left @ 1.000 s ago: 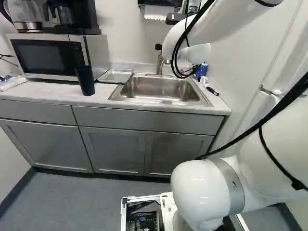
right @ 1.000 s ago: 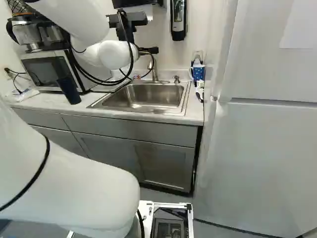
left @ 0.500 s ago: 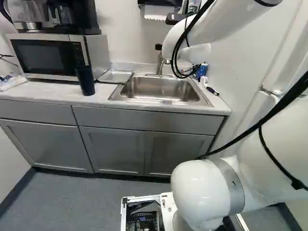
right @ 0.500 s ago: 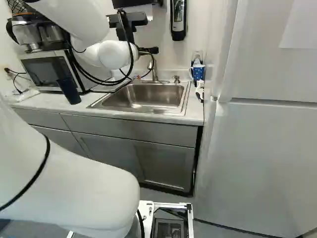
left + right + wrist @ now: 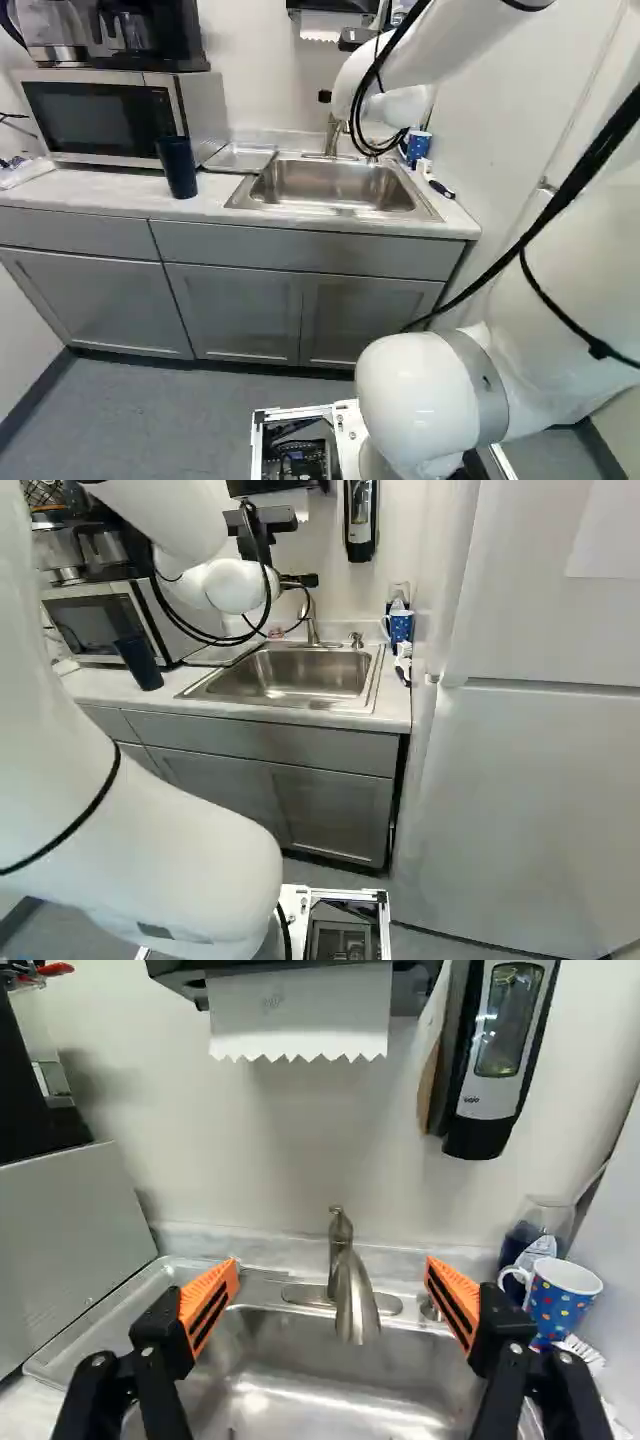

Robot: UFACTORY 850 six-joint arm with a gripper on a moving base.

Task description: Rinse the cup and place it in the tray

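My gripper (image 5: 308, 581) is partly visible in the right base view, before the wall above the sink's back. In the wrist view the gripper (image 5: 332, 1264) stands open and holds nothing, its orange pads on either side of the faucet (image 5: 354, 1295), which is farther ahead. A dark blue cup (image 5: 177, 167) stands upright on the counter in front of the microwave, away from the gripper. The shallow tray (image 5: 240, 157) lies between microwave and sink (image 5: 335, 187). A blue dotted mug (image 5: 562, 1298) stands right of the sink in the base views.
The microwave (image 5: 97, 115) carries a coffee maker (image 5: 130, 35). A paper towel holder (image 5: 300, 1010) and a soap dispenser (image 5: 500, 1050) hang on the wall above the sink. Behind the dotted mug is a glass (image 5: 535, 1230). A tall white refrigerator (image 5: 540, 780) stands at the right.
The arm's upper links have shifted a little, leftward in the left base view; the large near link swung rightward in the right base view. The base and the cup have stayed put.
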